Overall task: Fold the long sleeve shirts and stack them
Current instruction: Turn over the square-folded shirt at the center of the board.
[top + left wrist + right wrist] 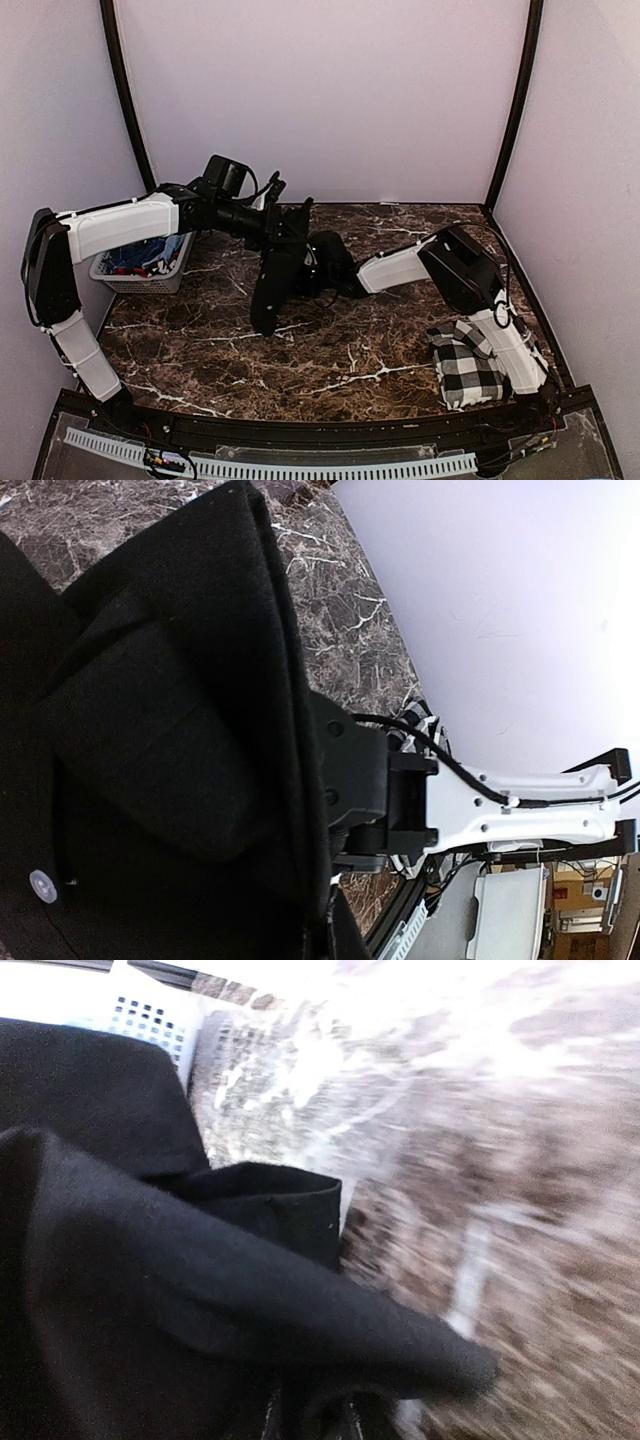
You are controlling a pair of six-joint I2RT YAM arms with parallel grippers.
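Bunched black shirt (268,295) covers left fingers (296,222) and right fingers (328,260); grip cannot be told.

White arm shells (120,225), black joints (48,270)

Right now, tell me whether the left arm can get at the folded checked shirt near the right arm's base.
Probably not. The left end effector is holding up the black shirt, and the right arm stretches across the path to the checked shirt.

Basket (150,280) at far left — draped shirt (270,295) above mid-table — folded shirt (468,372) near right.
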